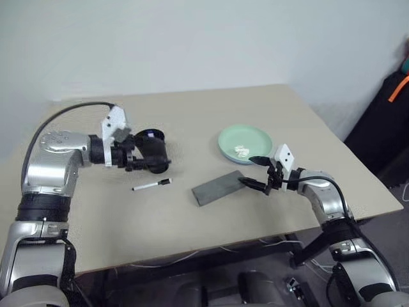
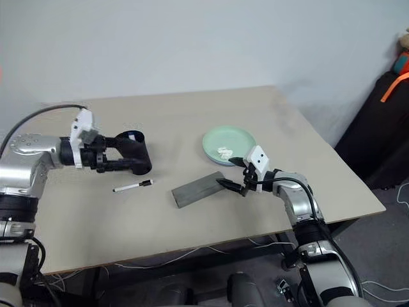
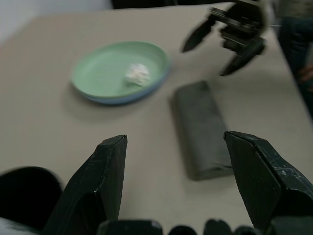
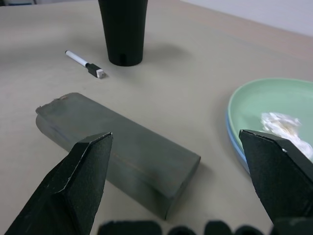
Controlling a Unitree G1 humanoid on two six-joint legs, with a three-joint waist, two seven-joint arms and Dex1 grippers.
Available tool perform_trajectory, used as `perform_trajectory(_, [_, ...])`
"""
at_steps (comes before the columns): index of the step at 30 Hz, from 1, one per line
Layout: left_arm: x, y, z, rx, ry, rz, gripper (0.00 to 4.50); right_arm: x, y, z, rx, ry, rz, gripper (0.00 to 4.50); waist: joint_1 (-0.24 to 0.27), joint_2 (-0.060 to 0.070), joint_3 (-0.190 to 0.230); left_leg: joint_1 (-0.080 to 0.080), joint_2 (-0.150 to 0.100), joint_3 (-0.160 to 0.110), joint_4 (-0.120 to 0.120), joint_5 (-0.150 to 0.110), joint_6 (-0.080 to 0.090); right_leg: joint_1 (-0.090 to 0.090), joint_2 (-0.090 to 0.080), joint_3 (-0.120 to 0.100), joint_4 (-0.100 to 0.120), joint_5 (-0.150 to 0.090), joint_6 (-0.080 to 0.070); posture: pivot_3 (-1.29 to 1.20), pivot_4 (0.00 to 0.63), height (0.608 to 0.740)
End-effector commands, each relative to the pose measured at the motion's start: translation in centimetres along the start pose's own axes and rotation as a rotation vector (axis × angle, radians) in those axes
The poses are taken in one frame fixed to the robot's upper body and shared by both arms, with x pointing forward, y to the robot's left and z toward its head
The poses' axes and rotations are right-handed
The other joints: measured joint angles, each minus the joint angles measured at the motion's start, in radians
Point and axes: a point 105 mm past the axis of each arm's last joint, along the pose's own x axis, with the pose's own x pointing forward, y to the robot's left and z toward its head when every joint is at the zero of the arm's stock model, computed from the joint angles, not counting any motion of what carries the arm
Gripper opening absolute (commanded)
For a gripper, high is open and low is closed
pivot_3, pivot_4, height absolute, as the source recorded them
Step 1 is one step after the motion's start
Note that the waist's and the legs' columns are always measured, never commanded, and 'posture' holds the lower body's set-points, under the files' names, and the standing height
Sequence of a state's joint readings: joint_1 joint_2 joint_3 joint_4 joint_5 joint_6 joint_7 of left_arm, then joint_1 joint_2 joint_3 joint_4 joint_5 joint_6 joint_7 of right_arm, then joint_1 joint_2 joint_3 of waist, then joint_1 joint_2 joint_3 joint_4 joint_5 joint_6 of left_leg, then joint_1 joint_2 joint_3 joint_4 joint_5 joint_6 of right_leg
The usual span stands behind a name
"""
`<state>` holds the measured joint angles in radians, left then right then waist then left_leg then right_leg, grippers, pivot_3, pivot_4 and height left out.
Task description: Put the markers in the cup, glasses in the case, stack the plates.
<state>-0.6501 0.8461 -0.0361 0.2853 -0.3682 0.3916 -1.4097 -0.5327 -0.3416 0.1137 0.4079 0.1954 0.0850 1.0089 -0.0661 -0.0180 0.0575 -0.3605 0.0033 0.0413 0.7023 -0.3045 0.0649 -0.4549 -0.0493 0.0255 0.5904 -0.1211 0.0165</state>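
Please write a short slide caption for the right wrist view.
Open right gripper over the closed case, with marker, cup and stacked plates beyond.

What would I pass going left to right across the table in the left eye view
Left claw at the black cup, marker, grey case, stacked plates, right claw.

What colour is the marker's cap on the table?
Black, on the slim white-barrelled marker; the right wrist view shows it best.
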Motion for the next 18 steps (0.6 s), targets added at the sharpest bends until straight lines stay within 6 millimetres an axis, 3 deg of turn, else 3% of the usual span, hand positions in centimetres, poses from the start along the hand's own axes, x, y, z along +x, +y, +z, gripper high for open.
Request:
perform_trajectory(1, [-0.37,-0.26,1.57,0.049,-0.008,-0.012,3.34,-0.11,-0.32,1.51,-0.034,-0.041,-0.002,4.50,-0.001,0.000,0.000,0.000,0.000,0.000,0.000,0.000,0.000,0.000,0.000,0.000,0.000,0.000,0.000,0.00,0.000,0.720])
perform_trajectory(18, [-0.37,-0.33,1.61,0.045,-0.007,-0.012,3.34,-0.10,-0.32,1.51,-0.034,-0.041,-0.002,4.50,-0.002,0.000,0.000,0.000,0.000,0.002,0.000,0.000,0.001,-0.001,0.000,0.002,0.000,0.000,0.000,0.00,0.000,0.720])
